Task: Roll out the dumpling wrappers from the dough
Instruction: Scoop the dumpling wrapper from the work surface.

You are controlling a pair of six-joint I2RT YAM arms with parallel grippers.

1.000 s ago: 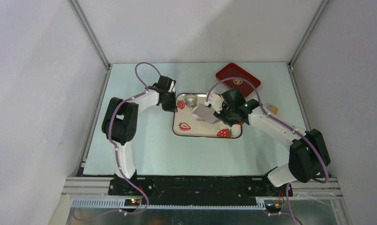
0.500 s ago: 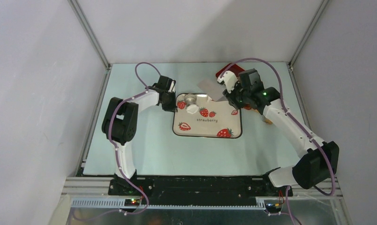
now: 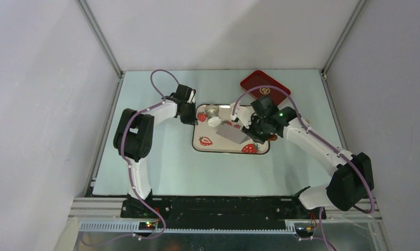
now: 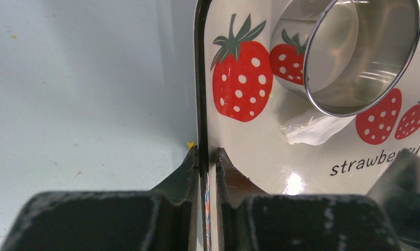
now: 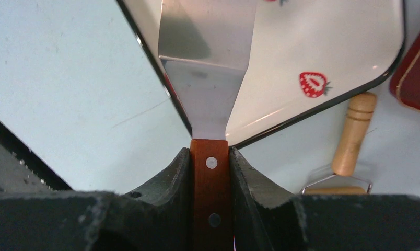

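Note:
A small ragged white dough piece (image 3: 214,121) lies at the back left of the strawberry tray (image 3: 224,147), just in front of a silvery ring (image 3: 213,110). It also shows in the left wrist view (image 4: 311,129). No other dough or flat wrapper is in view. My left gripper (image 3: 189,115) is shut on the tray's left rim (image 4: 202,120). My right gripper (image 3: 248,130) is shut on the wooden handle (image 5: 210,172) of a spatula. Its metal blade (image 3: 230,134) hangs over the tray's middle, right of the dough.
A red tray (image 3: 265,88) lies at the back right, behind my right arm. A wooden-handled tool (image 5: 353,135) lies on the table right of the strawberry tray. The silvery ring (image 4: 354,52) stands on the strawberry tray's back left corner.
My right gripper swung the spatula up and back toward the red tray, then brought it back down over the strawberry tray. The dough, covered by the blade a second ago, now shows. The left arm stayed put.

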